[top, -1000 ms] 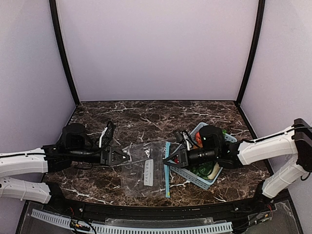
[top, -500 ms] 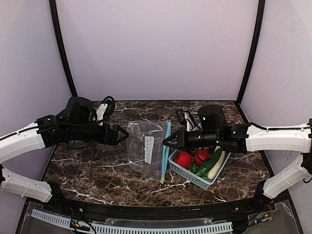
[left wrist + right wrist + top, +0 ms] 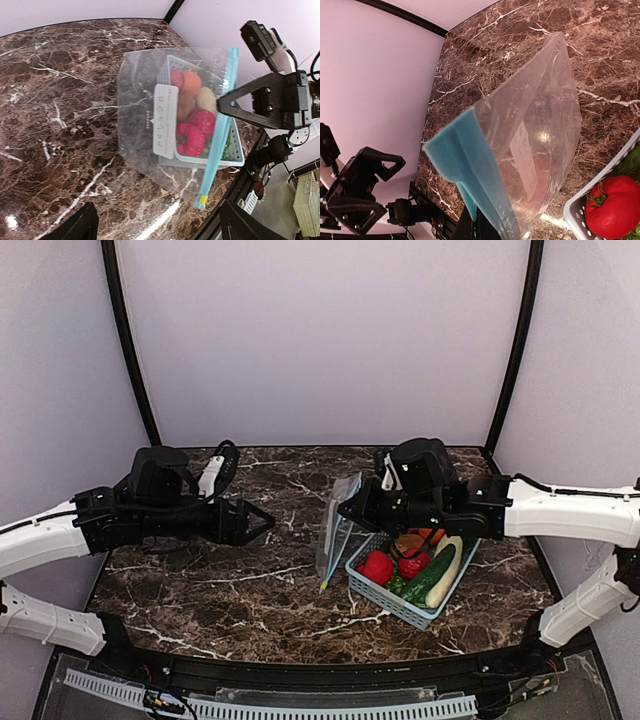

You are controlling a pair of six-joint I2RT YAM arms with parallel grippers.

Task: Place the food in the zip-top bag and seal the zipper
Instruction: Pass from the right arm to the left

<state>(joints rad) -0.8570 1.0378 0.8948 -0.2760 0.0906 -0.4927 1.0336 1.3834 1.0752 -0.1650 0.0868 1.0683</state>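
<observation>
My right gripper (image 3: 346, 510) is shut on the light blue zipper (image 3: 465, 160) of the clear zip-top bag (image 3: 336, 536) and holds it up off the table, its lower corner close to the marble. The bag hangs nearly edge-on, with its white label (image 3: 166, 120) facing my left gripper (image 3: 262, 524). That gripper stands open a short way left of the bag, touching nothing. The food lies in a light blue basket (image 3: 398, 606): red pieces (image 3: 377, 567), a green cucumber (image 3: 428, 577), a cream-white squash (image 3: 447, 570) and an orange (image 3: 425, 536).
The basket sits on the dark marble table (image 3: 220, 590) just right of the hanging bag, under my right arm. A black rail (image 3: 330, 672) runs along the table's near edge. Pale walls close in the back and both sides.
My left gripper has opened and let go of the bag. My right gripper has lifted the bag by its zipper off the table and away from the basket, so it now hangs.
</observation>
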